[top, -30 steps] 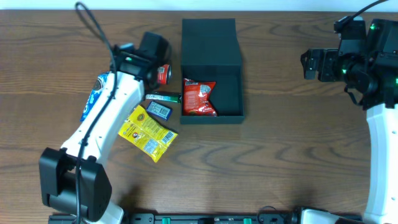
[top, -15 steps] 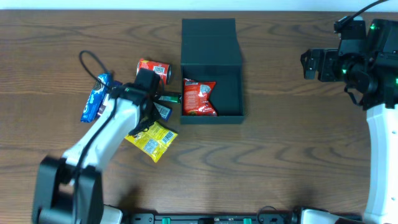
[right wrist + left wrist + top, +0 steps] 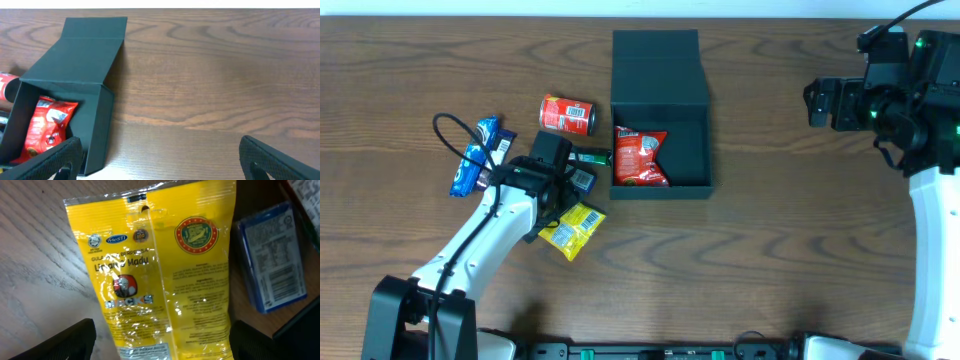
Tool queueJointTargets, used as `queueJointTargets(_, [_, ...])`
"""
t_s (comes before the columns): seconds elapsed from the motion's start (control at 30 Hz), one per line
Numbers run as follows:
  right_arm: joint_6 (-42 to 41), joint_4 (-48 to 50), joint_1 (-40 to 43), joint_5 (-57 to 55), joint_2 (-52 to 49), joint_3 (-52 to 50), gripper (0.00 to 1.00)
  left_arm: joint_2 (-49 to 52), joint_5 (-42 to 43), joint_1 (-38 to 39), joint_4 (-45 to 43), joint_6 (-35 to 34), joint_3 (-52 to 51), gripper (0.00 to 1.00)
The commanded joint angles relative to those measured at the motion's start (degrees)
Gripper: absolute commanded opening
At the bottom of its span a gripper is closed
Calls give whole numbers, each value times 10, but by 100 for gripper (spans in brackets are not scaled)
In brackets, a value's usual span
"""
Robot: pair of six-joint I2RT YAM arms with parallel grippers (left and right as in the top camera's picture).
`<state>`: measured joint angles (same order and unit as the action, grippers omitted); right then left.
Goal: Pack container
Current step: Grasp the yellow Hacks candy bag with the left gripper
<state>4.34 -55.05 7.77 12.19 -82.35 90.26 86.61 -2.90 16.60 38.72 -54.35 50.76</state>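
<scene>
Left arm low, reaching toward 1 o'clock. Left pincer (image 3: 165,342) spread wide over yellow packet (image 3: 165,265), gripping nothing. Right pincer (image 3: 160,162) open, hovering at 3 o'clock edge of worktop (image 3: 770,250). Container (image 3: 688,140) at 12 o'clock, lid back. Red packet (image 3: 640,158) against its 9 o'clock wall, 3 o'clock half free.

Lab — robot arms (image 3: 480,245), wooden table (image 3: 760,260)
</scene>
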Motion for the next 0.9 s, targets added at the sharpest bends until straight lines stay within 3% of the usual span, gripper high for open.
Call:
queueJointTargets(0.0, [-9,-2,4,5,6,4,99,3,0,-1,-18,-32,-23,89])
queueJointTargets(0.27, [-9,-11,4,5,6,4,99,3,0,-1,-56,-31,-46,97])
queueJointTargets(0.73, [-11,-12,4,6,6,4,99,63,29,-1,-91,-22,-47,98])
queueJointTargets(0.87, [-11,-11,4,7,6,4,99,63,28,-1,-92,-22,-47,87])
